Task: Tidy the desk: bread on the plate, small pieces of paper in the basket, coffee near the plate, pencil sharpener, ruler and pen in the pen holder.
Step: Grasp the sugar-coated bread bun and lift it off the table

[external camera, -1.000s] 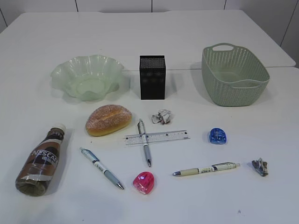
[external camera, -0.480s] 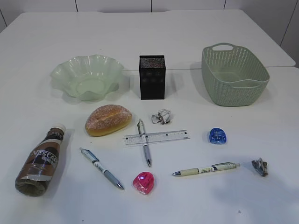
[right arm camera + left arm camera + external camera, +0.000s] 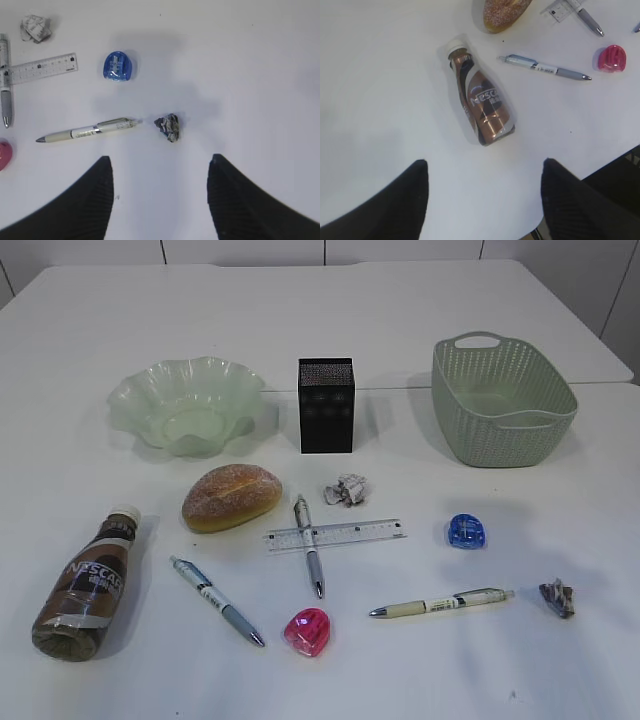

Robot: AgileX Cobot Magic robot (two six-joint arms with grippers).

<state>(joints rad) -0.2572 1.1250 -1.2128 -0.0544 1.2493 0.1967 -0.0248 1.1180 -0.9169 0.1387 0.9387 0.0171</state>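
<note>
The white desk (image 3: 320, 320) carries the sage-green basket (image 3: 503, 400) near its far right edge, the ruffled glass plate (image 3: 187, 403) far left, and the black mesh pen holder (image 3: 326, 405) between them. The Nescafe bottle (image 3: 88, 583) lies on its side near the front left corner, below the spread, empty left gripper (image 3: 485, 200). The bread (image 3: 231, 496) sits mid-desk, beside the clear ruler (image 3: 335, 534). A crumpled paper wad (image 3: 168, 127) lies toward the right edge, under the right gripper (image 3: 160, 195), jaws wide and holding nothing.

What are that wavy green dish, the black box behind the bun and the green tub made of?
The wavy dish looks like pale green glass, or maybe clear plastic: it is translucent and glossy. The black box seems to be fine metal mesh, matte, with a dotted surface. The tub looks like moulded plastic: dull sage green, with a woven-look pattern of holes.
</note>
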